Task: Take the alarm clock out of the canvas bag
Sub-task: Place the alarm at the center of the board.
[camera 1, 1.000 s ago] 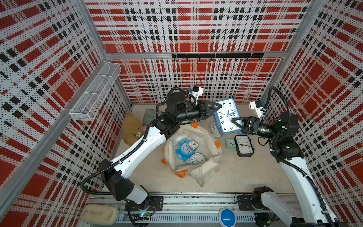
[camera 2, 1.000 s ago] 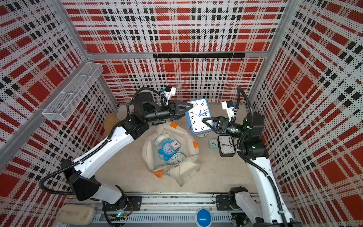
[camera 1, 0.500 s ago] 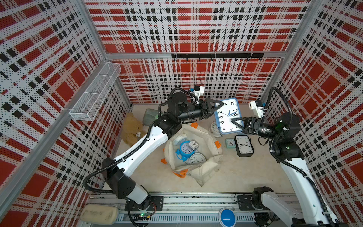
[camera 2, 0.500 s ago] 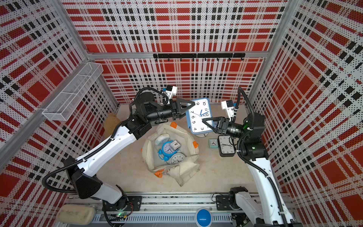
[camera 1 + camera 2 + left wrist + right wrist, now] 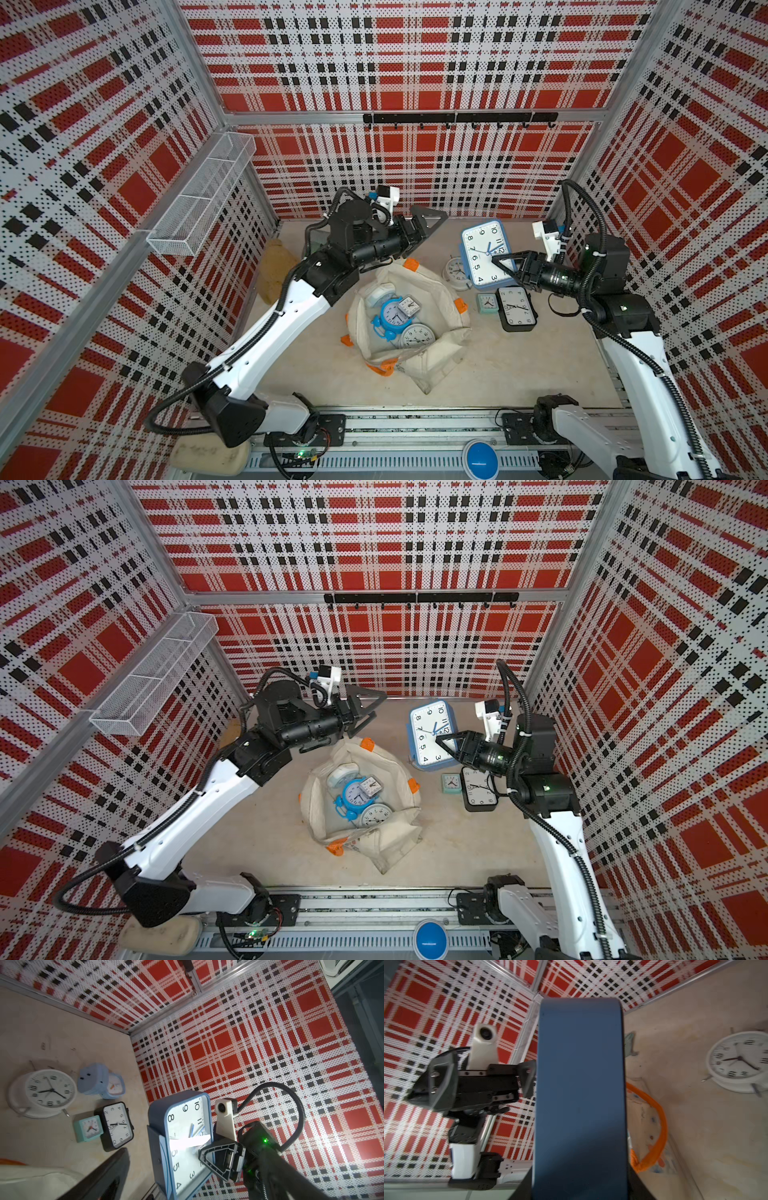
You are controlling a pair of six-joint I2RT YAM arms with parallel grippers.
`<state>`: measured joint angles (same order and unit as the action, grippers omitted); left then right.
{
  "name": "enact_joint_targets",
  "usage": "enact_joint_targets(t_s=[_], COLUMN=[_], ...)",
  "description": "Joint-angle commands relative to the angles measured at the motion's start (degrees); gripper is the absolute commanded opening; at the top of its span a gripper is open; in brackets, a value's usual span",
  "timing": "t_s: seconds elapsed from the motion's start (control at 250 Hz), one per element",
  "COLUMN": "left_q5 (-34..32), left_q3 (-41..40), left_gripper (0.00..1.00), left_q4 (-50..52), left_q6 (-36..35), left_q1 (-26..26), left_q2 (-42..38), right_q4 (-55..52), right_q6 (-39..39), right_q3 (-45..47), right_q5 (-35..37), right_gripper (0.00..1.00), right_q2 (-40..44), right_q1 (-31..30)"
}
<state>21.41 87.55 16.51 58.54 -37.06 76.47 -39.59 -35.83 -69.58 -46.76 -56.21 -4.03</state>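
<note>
In both top views the canvas bag [image 5: 440,365] [image 5: 392,845] sags open mid-tabletop. Inside it lie a blue twin-bell clock [image 5: 390,319], a white round clock [image 5: 417,336] and a small grey clock [image 5: 409,306]. The alarm clock [image 5: 480,249], blue-framed with legible numerals, is outside the bag at its far right, its edge pinched by the right tool [image 5: 496,262]. The left tool [image 5: 432,226] hangs beyond the bag, spread wide and empty. In the left wrist view the right tool [image 5: 209,1159] clamps the alarm clock [image 5: 187,1142] at the dial's edge. In the right wrist view the alarm clock's dark side [image 5: 579,1095] fills the centre, with the left tool [image 5: 483,1080] gaping beside it.
</note>
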Motion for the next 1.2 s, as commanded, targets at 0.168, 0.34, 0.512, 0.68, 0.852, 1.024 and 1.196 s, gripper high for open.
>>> enact_joint_targets(t_s=[0.168,0.34,0.512,0.68,0.852,1.024,1.196], left_q5=[-5.01,-3.92,-3.65,-4.40,-5.30,-5.24,-5.26], left_q3=[-4.67,-6.78,-7.24,-7.48,-7.39,-6.69,-6.84], left_gripper=[0.99,0.99,0.99,0.99,0.99,1.00,0.99], left_q4=[12.69,11.29,10.83,10.80,11.05,10.30,10.12], left_q6=[-6.16,-4.98,-4.26,-3.53,-3.18,-3.00,-3.04], left_q1=[2.16,2.39,2.22,1.85,1.32,0.69,0.58], left_q2=[-7.66,-7.67,-7.08,-6.99,-6.61,-5.88,-5.79], right_q4=[-13.05,-8.66,0.63,7.80,11.74,13.24,12.06], right_q6=[18.51,21.41,20.63,19.93,19.31,18.96,18.88], right_q3=[5.42,14.07,20.42,21.18,20.03,19.87,20.08], right_q5=[14.00,17.04,17.46,16.92,17.20,19.75,24.14], right_gripper=[0.24,0.24,0.24,0.23,0.24,0.35,0.59], right_q2=[-3.00,-5.68,-11.73,-20.22,-26.80,-30.10,-30.11], right_q1=[0.08,-0.62,-2.68,-4.50,-7.19,-7.66,-7.66])
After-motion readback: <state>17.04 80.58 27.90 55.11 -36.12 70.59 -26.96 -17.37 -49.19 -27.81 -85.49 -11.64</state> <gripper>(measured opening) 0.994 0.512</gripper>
